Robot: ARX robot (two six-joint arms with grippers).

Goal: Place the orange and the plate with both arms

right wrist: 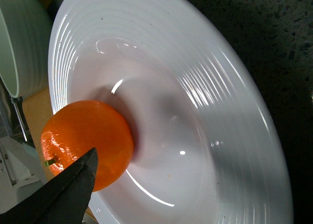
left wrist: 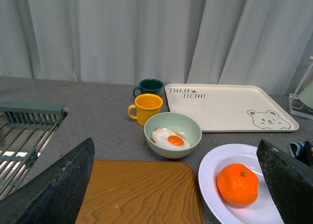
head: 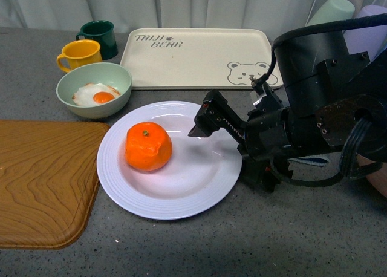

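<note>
The right arm [head: 326, 101], the nearest and bulkiest thing in the front view, is seen reaching in from 3 o'clock across the grey counter [head: 272, 241]. Its right gripper [head: 202, 124] is held over the plate's rim at about 2 o'clock, apart from the fruit and with nothing gripped; only one finger [right wrist: 63, 194] is shown in the right wrist view, but the jaws are spread wide.

A wooden board [head: 42, 180] is laid at 9 o'clock of the plate, just beside its rim. A cream tray [head: 193, 59] printed with a bear is set at 12 o'clock.

The plate [head: 199, 186] is placed flat on the counter in the middle. A pale green bowl [head: 124, 77] is found at 10 o'clock of it, very close to its rim.

The orange [head: 148, 146] is seated inside the plate, toward 9 o'clock of its well, stem dimple upward.

A yellow mug [head: 78, 53] is stood at 11 o'clock of the bowl, with a dark green mug [head: 101, 36] at its 1 o'clock. A fried egg [head: 97, 95] is held in the bowl.

The left gripper [left wrist: 174, 150] is seen only in the left wrist view: its jaws are spread wide and nothing is held between them.
</note>
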